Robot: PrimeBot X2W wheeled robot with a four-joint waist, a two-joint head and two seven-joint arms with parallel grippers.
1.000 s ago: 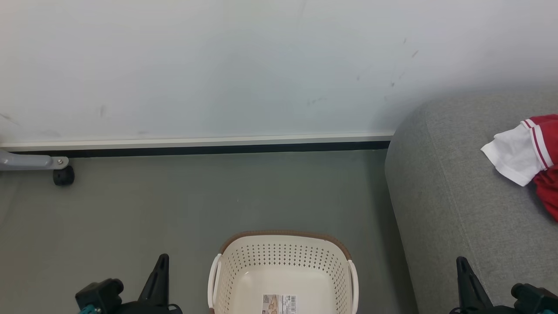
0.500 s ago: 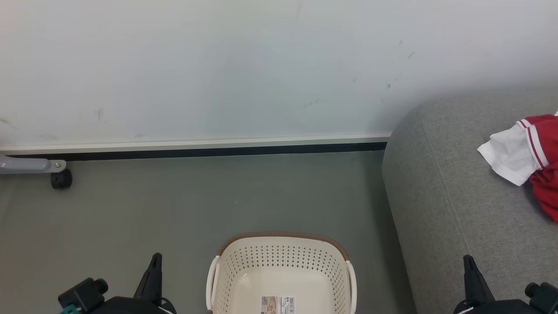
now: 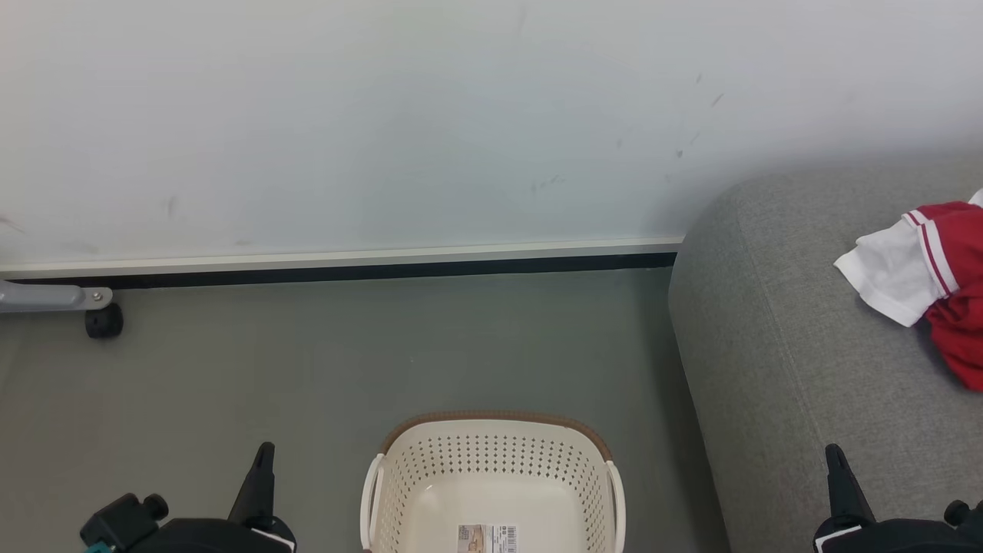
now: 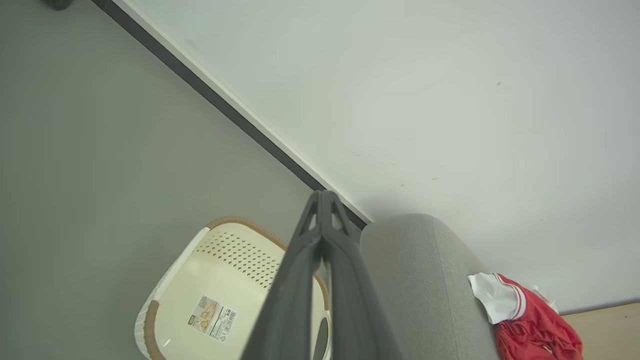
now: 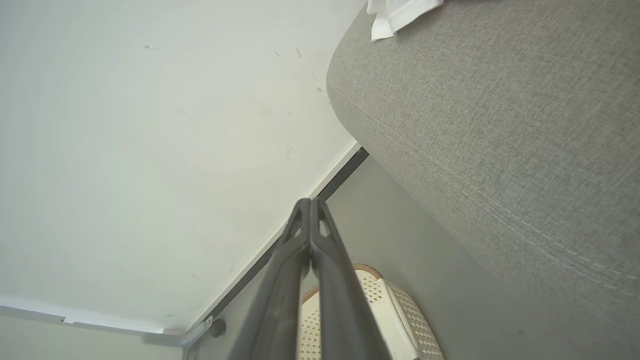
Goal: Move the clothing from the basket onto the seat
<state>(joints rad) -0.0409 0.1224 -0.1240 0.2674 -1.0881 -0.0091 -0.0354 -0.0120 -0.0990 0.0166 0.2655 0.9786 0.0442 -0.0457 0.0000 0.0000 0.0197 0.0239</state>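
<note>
Head view, big to small: 1 wall (image 3: 384,115) across top, grey floor (image 3: 307,361) below it. 1 sofa (image 3: 806,369) fills the right side, rounded corner toward upper centre. 1 basket (image 3: 495,417) at bottom centre on the floor, mouth up, 2 handles at left & right, near end cut by the frame edge so long axis can't be judged. Clothing (image 3: 933,276) lies bunched on the sofa at right edge; 1 heap, no. of pieces unclear; 1 white sleeve w/ red stripes points frame-left, red part trails to lower right. Left end effector (image 4: 324,195): fingers pressed together, holding nothing. Right end effector (image 5: 310,201): same, tips touching. 1 label (image 3: 487,538) on basket bottom, barcode visible, text too small to read. 1 black caster (image 3: 104,320) at left edge.
</note>
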